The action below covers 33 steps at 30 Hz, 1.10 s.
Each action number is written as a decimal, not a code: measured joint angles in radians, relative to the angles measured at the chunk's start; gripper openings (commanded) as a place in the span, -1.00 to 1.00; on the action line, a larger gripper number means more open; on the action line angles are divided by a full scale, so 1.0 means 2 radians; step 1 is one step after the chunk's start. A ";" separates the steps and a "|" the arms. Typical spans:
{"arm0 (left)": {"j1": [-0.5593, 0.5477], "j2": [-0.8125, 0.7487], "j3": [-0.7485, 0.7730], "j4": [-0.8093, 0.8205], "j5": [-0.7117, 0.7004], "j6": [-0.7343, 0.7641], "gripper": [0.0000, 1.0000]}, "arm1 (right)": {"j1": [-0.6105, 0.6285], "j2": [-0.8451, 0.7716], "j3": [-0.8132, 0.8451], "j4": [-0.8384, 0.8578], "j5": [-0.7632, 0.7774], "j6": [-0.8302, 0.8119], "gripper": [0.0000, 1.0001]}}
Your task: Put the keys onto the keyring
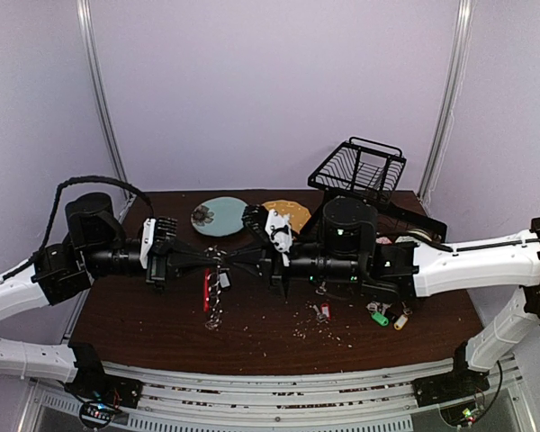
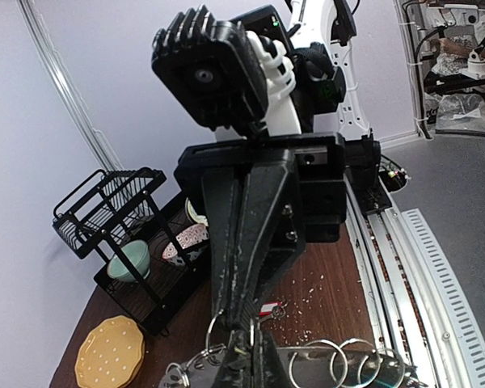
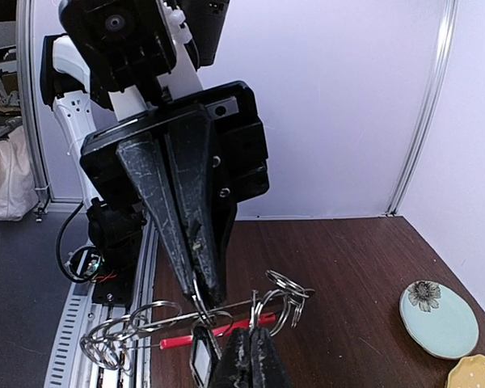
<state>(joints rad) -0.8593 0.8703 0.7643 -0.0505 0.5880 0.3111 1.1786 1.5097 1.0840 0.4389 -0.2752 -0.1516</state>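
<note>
Silvery coiled metal keyring with a red sleeve segment [image 1: 214, 290] held up above the middle of the dark brown wooden worktop [image 1: 162, 328], pinched from both sides. Left pincer [image 1: 218, 260] clamped tight on the wire from the left; right pincer [image 1: 230, 259] closed on it from the right, tips almost meeting. Loops of the ring [image 3: 133, 327] fanning out beside the closed fingers in the right wrist view, red sleeve [image 3: 218, 330] just beneath; similar silver loops [image 2: 331, 364] around the left fingers.

Small loose silver key with a red plastic tag [image 1: 321, 311] lying on the worktop well right of the ring, beneath the right arm — not yet threaded. Bunch of keys with green, black and yellow tags [image 1: 389, 316] farther right, also to go on the ring.

Likely light, springy and slick: thin wire apt to twist or slip between flat fingers, hanging coils free to swing. Best hold probably on the wire close to the split end, leaving the opening clear. Key small, flat, hard to lift off the wood — better taken by its bow or tag, blade left free.
</note>
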 measured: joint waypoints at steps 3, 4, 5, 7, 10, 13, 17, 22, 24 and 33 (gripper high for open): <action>0.000 0.000 0.000 -0.002 0.008 0.003 -0.90 | 0.000 -0.005 -0.001 -0.005 0.009 0.000 -1.00; 0.000 0.001 0.000 -0.002 0.014 0.005 -0.63 | 0.000 -0.010 -0.002 -0.006 0.010 0.000 -1.00; 0.000 0.002 0.000 -0.002 0.022 0.006 -0.41 | 0.000 -0.015 -0.003 -0.006 0.009 0.000 -1.00; 0.000 0.006 0.000 -0.003 0.037 0.011 -0.15 | -0.001 -0.024 -0.004 -0.007 0.009 0.000 -1.00; 0.000 0.007 0.000 -0.015 0.058 0.018 -0.10 | -0.003 -0.035 -0.004 -0.013 0.005 -0.001 -1.00; 0.000 -0.007 0.000 -0.018 0.062 0.024 -0.30 | -0.003 -0.043 -0.004 -0.030 -0.002 -0.009 -1.00; 0.000 -0.023 0.000 -0.002 0.042 0.012 -0.57 | -0.001 -0.039 0.013 -0.082 -0.006 -0.023 -1.00; 0.000 0.013 0.011 0.005 0.033 -0.005 -0.55 | 0.012 -0.037 0.028 -0.113 -0.003 -0.035 -1.00; 0.000 0.018 0.010 0.000 0.030 -0.008 -0.53 | 0.017 -0.037 0.028 -0.117 -0.001 -0.041 -1.00; 0.000 0.013 0.010 0.003 0.014 -0.016 -0.58 | 0.025 -0.036 0.036 -0.136 0.003 -0.054 -1.00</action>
<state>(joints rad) -0.8597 0.8970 0.7845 -0.0452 0.6159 0.2798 1.2285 1.4372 1.1561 0.1661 -0.2687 -0.2592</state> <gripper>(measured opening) 0.211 0.005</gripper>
